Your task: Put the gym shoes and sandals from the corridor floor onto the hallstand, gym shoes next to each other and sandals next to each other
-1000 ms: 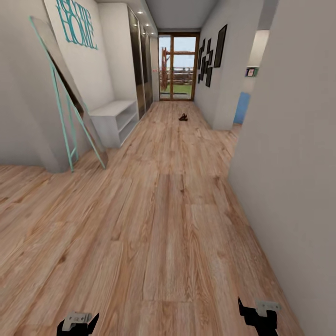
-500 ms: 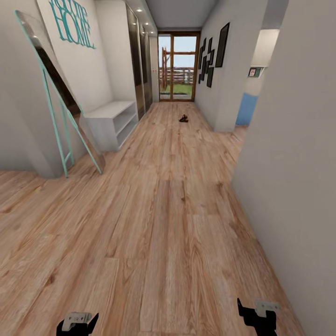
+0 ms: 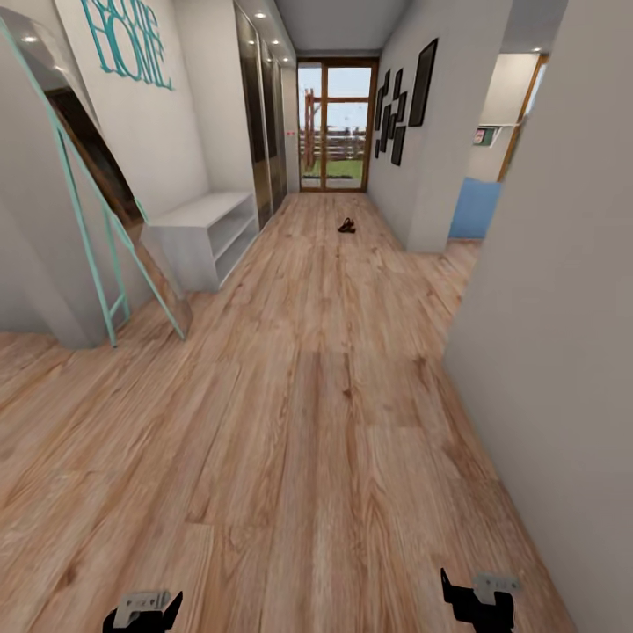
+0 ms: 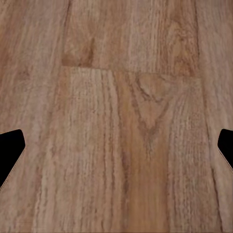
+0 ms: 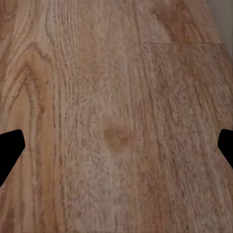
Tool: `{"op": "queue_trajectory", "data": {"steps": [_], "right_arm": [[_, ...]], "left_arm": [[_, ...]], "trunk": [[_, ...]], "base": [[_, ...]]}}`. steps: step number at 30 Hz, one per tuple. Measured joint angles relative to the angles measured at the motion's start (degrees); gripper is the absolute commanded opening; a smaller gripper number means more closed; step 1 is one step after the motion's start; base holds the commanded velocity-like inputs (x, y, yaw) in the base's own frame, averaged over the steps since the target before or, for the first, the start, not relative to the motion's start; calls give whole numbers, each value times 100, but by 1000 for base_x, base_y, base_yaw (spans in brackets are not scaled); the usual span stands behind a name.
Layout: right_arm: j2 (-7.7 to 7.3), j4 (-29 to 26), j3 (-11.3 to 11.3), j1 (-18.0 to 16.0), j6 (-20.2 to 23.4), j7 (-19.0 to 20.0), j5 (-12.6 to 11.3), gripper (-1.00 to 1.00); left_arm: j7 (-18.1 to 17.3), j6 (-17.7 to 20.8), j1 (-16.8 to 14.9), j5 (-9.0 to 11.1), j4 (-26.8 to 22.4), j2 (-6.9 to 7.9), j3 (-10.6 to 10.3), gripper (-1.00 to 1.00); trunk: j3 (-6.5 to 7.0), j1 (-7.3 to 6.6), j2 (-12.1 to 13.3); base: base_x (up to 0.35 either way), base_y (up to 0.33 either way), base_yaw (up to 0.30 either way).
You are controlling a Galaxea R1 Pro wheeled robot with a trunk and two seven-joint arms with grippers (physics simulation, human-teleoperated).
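Far down the corridor floor (image 3: 299,422) lie the dark brown sandals (image 3: 346,226), a small clump near the middle of the planks. The pale grey hallstand (image 3: 198,230) stands against the left wall, nearer than the sandals, with open shelves under its bench top. The gym shoes are out of view. At the lower edge of the head view hang my left gripper (image 3: 141,611) and right gripper (image 3: 479,602), both far from the sandals. In the wrist views the left gripper (image 4: 116,150) and right gripper (image 5: 116,148) are open over bare planks, holding nothing.
A tall mirror with a teal frame (image 3: 97,220) leans on the left wall in front of the hallstand. A grey wall (image 3: 563,334) runs close along my right side. A glass door (image 3: 334,127) closes the corridor's far end. A side opening (image 3: 492,176) is at the right.
The whole head view has shifted: the camera has moved forward along the corridor. The mirror and hallstand sit further left and larger. The grippers keep their pose.
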Motion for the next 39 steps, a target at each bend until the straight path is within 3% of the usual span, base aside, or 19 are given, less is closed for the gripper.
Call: {"op": "queue_trajectory", "data": {"steps": [9, 39], "right_arm": [[7, 1, -2, 3, 0, 0, 1, 100], [7, 5, 2, 8, 0, 0, 2, 100]], "left_arm": [[12, -3, 0, 14, 27, 0, 0, 100], [12, 1, 0, 28, 60, 2, 0, 100]], "trunk": [[18, 0, 0], [272, 0, 0]], "base": [[339, 0, 0], [339, 0, 0]]}}
